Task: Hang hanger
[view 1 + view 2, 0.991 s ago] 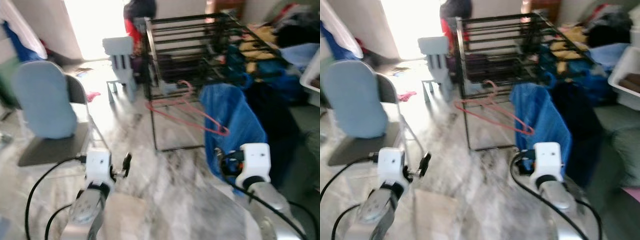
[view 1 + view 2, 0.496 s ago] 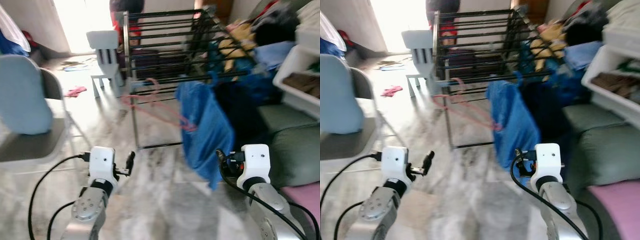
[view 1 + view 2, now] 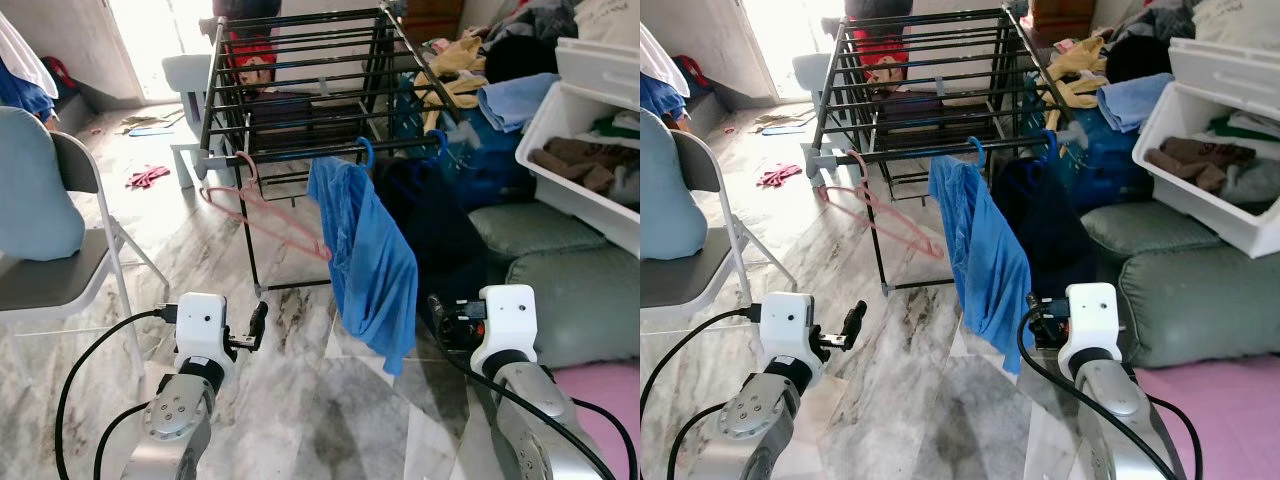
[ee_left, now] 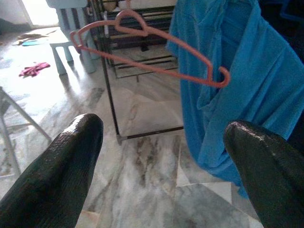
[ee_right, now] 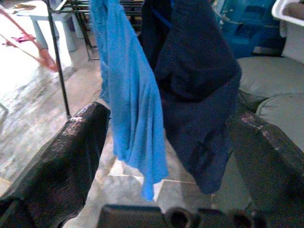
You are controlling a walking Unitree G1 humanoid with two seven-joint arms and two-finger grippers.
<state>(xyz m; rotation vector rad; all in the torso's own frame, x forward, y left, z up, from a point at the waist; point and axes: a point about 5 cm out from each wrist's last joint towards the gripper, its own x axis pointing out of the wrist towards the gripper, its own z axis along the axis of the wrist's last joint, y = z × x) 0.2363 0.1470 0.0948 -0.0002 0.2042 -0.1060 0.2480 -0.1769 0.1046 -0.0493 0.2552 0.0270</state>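
A pink hanger (image 3: 268, 214) hangs empty by its hook from the front rail of a black drying rack (image 3: 300, 70), near the rack's left corner. To its right on the same rail hang a blue shirt (image 3: 367, 250) and a dark garment (image 3: 432, 222). My left gripper (image 4: 164, 137) is held low in front of me, open and empty, pointing toward the pink hanger (image 4: 147, 52) from well short of it. My right gripper (image 5: 168, 137) is also open and empty, facing the blue shirt (image 5: 126, 80) and dark garment (image 5: 194, 80).
A folding chair (image 3: 55, 270) with a pale blue cushion stands at the left. Grey cushions (image 3: 560, 270) and a white bin (image 3: 590, 120) of clothes lie at the right, with piled clothing behind. A small white chair (image 3: 185, 80) stands beyond the rack on the marble floor (image 3: 300, 400).
The whole picture has shifted and sharpened, so the camera turned right and drew nearer the rack. Both arms keep their pose, grippers still open.
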